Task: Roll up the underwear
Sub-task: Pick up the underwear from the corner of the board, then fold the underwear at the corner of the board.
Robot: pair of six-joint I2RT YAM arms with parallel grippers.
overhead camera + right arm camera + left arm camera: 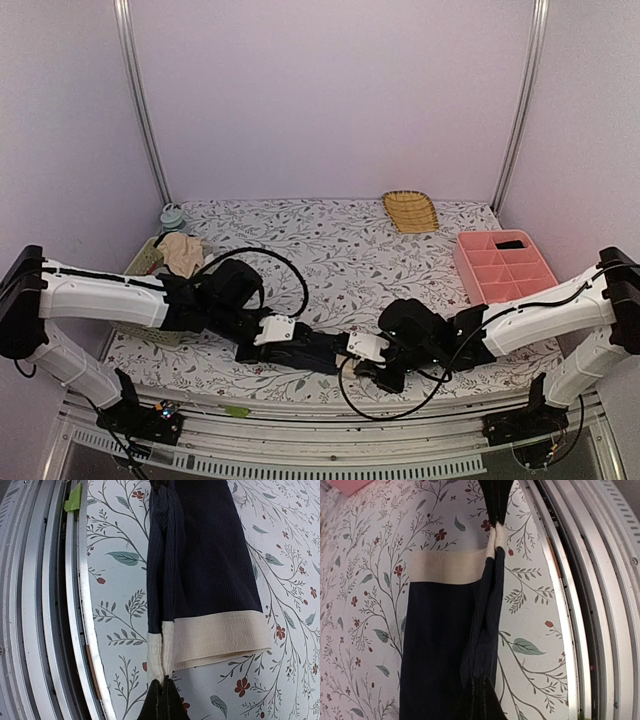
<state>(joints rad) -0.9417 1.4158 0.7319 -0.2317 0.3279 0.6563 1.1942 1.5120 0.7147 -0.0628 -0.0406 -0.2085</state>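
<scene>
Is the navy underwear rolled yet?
Not rolled: underwear mostly flat, only its near edge gathered, pinched by left gripper and right gripper.

You have the underwear [440,640] lying on the table [330,250] at its near edge, just beside the front rail [580,605]. It stretches between the left gripper [481,690] and the right gripper [161,692], each pinching one end. The divided tray [466,266] stands at your right, with the woven dish [410,211] behind it and further left. A basket [150,258] holding cloth [182,252] sits at your left, with a jar [172,216] behind it.

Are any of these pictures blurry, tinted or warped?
Top external: soft even light, pinkish tint on the walls. Left wrist: sharp, but the table rail bows from lens distortion. Right wrist: same bowing; the navy underwear ribbing is crisp.
</scene>
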